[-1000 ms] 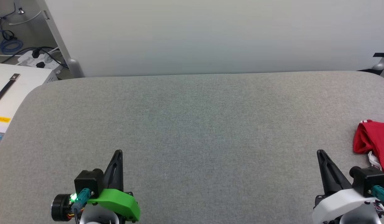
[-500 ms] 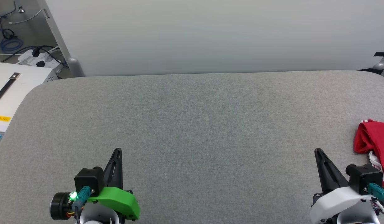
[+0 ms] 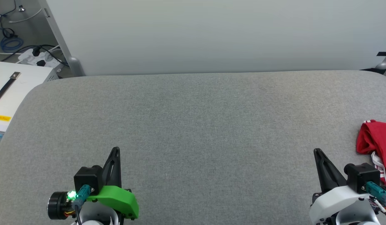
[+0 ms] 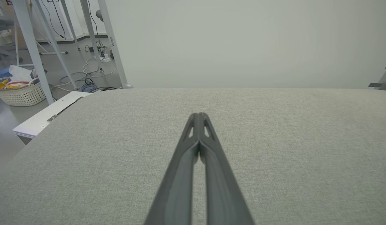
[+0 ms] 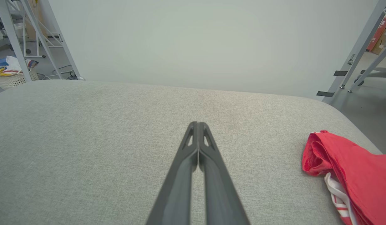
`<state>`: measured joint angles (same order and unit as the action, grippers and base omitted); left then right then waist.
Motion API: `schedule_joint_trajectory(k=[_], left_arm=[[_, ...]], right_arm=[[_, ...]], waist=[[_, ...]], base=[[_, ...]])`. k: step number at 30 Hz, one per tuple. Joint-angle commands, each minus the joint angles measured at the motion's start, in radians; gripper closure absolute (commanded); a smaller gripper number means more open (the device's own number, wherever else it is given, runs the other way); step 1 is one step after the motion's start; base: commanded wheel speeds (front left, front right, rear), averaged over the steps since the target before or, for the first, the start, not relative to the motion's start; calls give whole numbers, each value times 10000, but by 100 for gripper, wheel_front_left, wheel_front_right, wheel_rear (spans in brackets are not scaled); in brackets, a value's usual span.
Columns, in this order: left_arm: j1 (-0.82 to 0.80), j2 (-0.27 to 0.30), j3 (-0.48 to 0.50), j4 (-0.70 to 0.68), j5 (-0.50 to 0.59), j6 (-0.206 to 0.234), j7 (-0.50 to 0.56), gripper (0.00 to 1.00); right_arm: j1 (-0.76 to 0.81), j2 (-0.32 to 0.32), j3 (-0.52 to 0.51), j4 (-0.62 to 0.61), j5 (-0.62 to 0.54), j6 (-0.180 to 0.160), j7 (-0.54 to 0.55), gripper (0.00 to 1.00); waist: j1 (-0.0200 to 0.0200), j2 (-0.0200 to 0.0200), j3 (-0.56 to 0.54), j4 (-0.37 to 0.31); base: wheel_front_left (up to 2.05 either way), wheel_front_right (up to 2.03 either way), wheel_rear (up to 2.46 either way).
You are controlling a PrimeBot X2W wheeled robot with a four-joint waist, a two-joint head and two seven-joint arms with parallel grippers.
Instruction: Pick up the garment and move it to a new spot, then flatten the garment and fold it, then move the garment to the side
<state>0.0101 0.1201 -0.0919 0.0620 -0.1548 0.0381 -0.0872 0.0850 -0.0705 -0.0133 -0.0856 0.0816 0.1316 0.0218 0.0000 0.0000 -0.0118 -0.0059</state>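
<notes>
Your left hand (image 3: 114, 153) sits lower left in the head view, fingers pressed tight together w/ no gap and no grip on anything. In its wrist view the two dark fingers meet at the tips over the grey fabric tabletop (image 3: 196, 125). The tips hang well above the surface.

Your right hand (image 3: 316, 152) is at lower right, same story: fingers fully closed, holding nothing, pointing toward the far edge.

The garment (image 3: 376, 137) lies bunched on the tabletop at its right edge, near the front, just to the right of the right hand and apart from it. It's a red crumple w/ a rolled hem facing the centre. A bit of white cloth w/ red-white striped trim (image 5: 338, 195) pokes out underneath. In the right wrist view, plain grey fabric lies btwn the fingers and the red bunch.

Around the tabletop:
- A pale flat panel (image 3: 211, 34) stands along the far edge.
- Off the left side sits a white box (image 3: 14, 90) w/ a black strap and a yellow label.
- On the floor behind the box are a power strip (image 3: 39, 59) and a coil of blue cable (image 3: 11, 43).
- The left wrist view adds a white basket (image 4: 21, 93) w/ stuff in it and grey frame legs (image 4: 30, 47).
- The right wrist view shows more frame legs (image 5: 358, 50), off the right side, w/ black tape tabs.

The garment is cut off by the frame edge in the head and right wrist views, so you can't see its full extent. In the head view the right wrist's black camera block covers its near part.
</notes>
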Motion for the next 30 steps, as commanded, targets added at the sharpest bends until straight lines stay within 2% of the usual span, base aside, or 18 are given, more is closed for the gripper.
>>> schedule_joint_trajectory(k=[1,30], left_arm=[[-62,-94,70,-56,170,-95,56,100],[-85,-456,578,-394,995,-266,544,100]], right_arm=[[-212,28,21,60,-125,-6,-82,100],[-594,132,88,537,-539,-8,-163,100]], waist=[[0,0,3,2],[0,0,72,36]], base=[[0,0,0],[0,0,0]])
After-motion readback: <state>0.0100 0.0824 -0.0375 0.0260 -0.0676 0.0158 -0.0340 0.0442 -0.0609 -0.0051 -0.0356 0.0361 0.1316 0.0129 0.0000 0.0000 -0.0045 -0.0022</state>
